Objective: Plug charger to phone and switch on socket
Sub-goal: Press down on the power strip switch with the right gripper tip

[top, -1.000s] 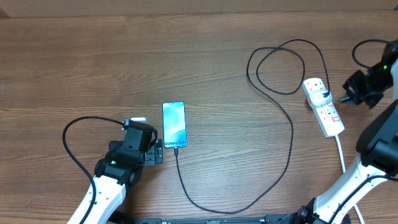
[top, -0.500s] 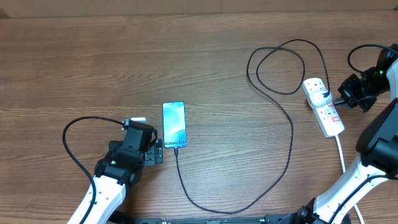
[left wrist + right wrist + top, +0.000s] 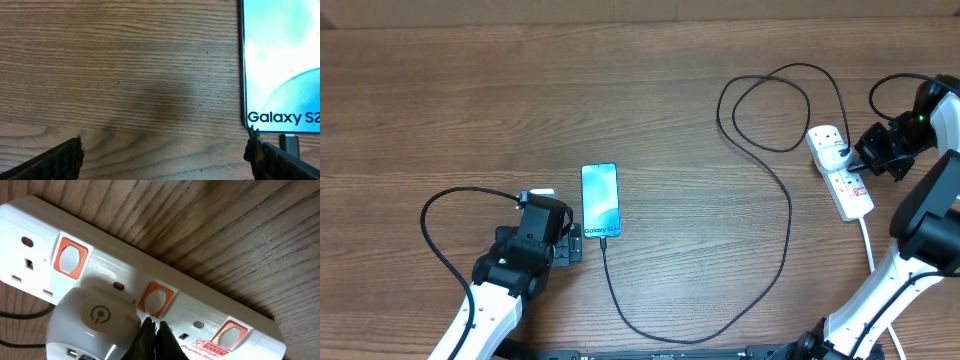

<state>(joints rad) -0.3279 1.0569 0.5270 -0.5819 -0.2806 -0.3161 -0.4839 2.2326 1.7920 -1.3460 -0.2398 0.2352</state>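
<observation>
I'm looking at a brown wood-grain table (image 3: 470,100) that fills every view. The phone (image 3: 600,201) lies flat on it, its screen pale blue, with the thin black charger (image 3: 790,220) seated in its bottom edge. Well to the phone's right lies the white socket (image 3: 840,170) with orange-red switches and a white adapter (image 3: 95,320). My right gripper (image 3: 152,330) has its jaws pinched together, tips at the middle switch (image 3: 156,299). My left gripper (image 3: 165,155) sits just beside the phone's lower corner, jaws spread wide.

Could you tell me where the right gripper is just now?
The right gripper is at the overhead view's right side, at the power strip, its shut tips at the middle orange switch.
</observation>
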